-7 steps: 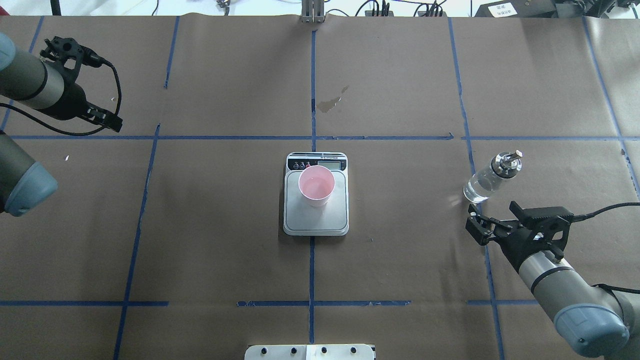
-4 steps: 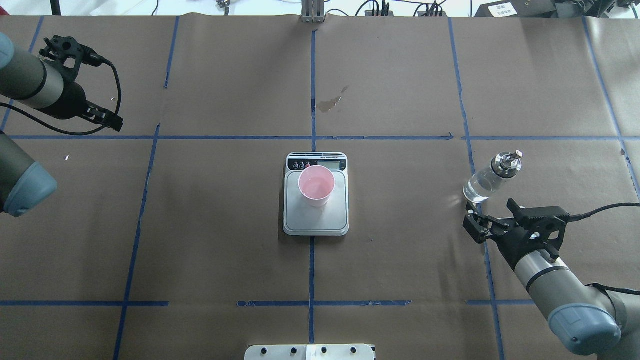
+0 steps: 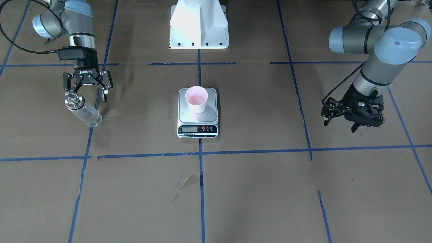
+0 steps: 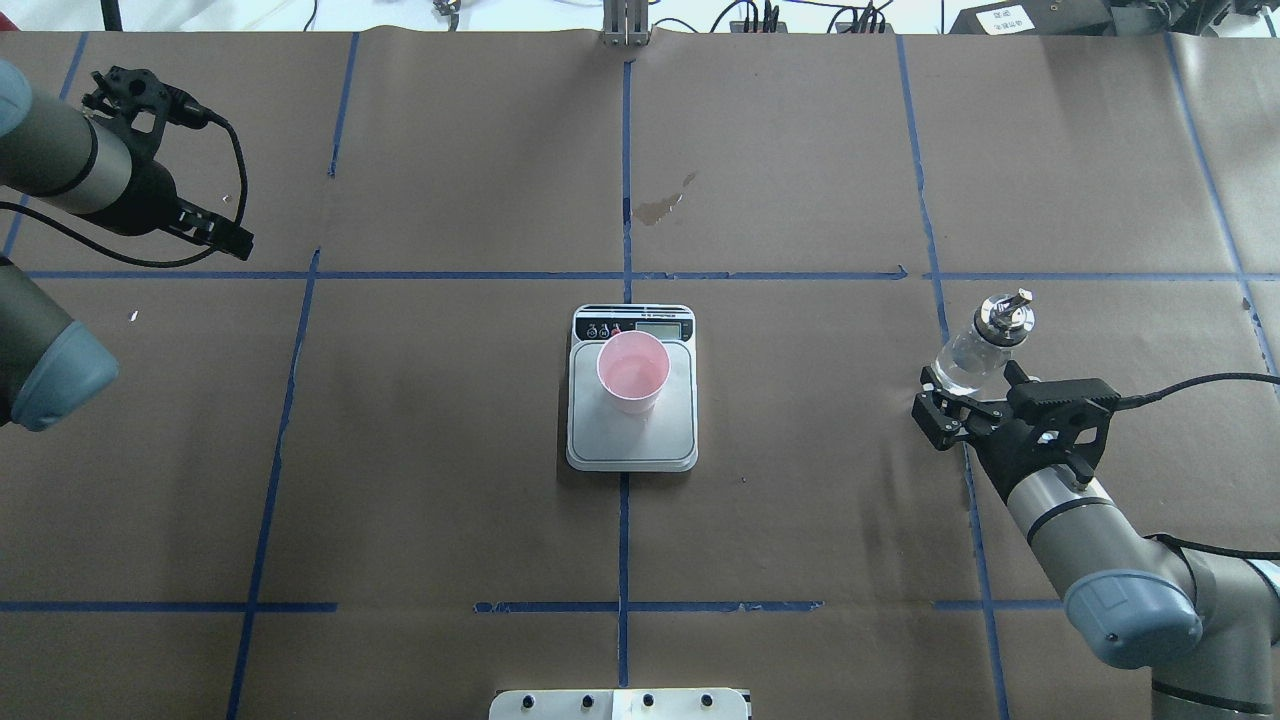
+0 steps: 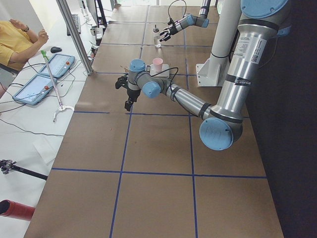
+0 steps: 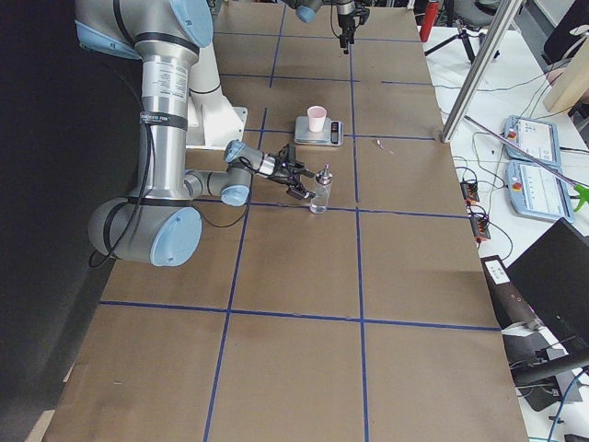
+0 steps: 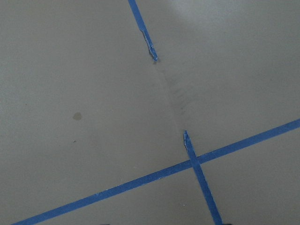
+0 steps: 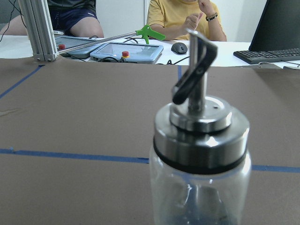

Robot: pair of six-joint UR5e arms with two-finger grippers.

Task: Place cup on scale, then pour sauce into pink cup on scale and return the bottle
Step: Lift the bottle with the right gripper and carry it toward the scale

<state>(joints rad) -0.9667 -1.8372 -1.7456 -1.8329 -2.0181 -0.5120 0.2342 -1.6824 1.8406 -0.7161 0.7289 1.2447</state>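
Cup (image 4: 632, 372) sits on scale (image 4: 632, 440). Your right gripper (image 4: 965, 395) flanks bottle (image 4: 975, 345), fingers apart; left gripper (image 3: 339, 125) idles, fingers apart. You likely have pouring and return left.

Pale pink cup (image 4: 632, 372) upright on scale (image 4: 632, 440), toward display end of steel platform, scale flat and central, clear glass bottle (image 4: 975, 345) with metal pourer cap upright well right, colourless sauce (image 3: 89, 118) in lower part.
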